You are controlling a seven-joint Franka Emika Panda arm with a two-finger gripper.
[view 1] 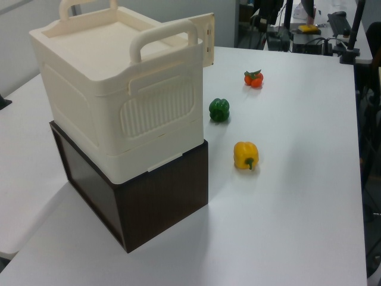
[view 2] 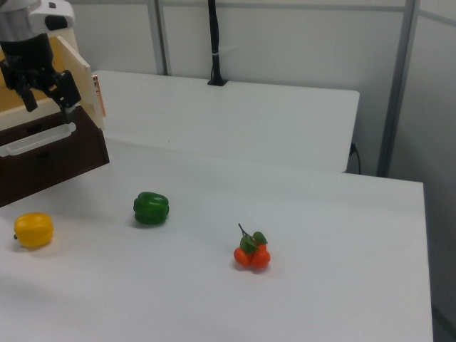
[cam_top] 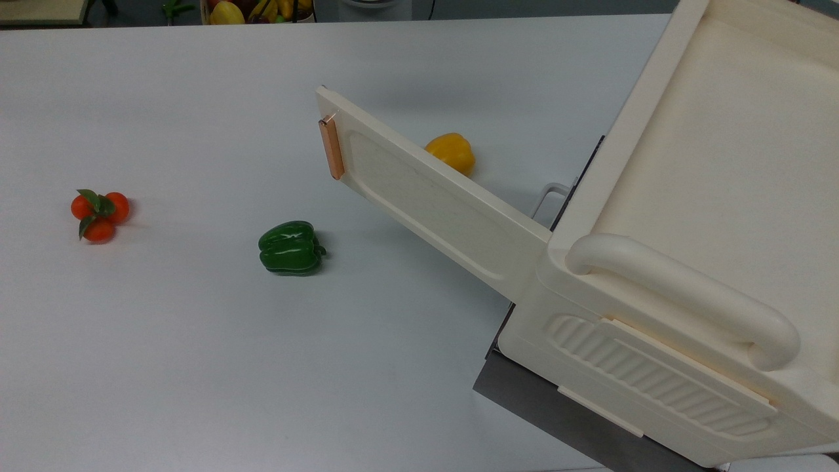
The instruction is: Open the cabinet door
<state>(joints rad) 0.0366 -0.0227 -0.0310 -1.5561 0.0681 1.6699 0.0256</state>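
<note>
The cabinet door (cam_top: 432, 196) stands swung wide from the cream cabinet (view 1: 119, 89), its copper handle (cam_top: 331, 147) at the free edge over bare white table (cam_top: 196, 360). In the right view the gripper (view 2: 48, 92) hangs at the upper left, fingers pointing down and spread apart, holding nothing, just in front of the door edge (view 2: 75, 68). Below it lie the yellow pepper (view 2: 33, 230), green pepper (view 2: 151, 208) and tangerines (view 2: 251, 254), well apart.
</note>
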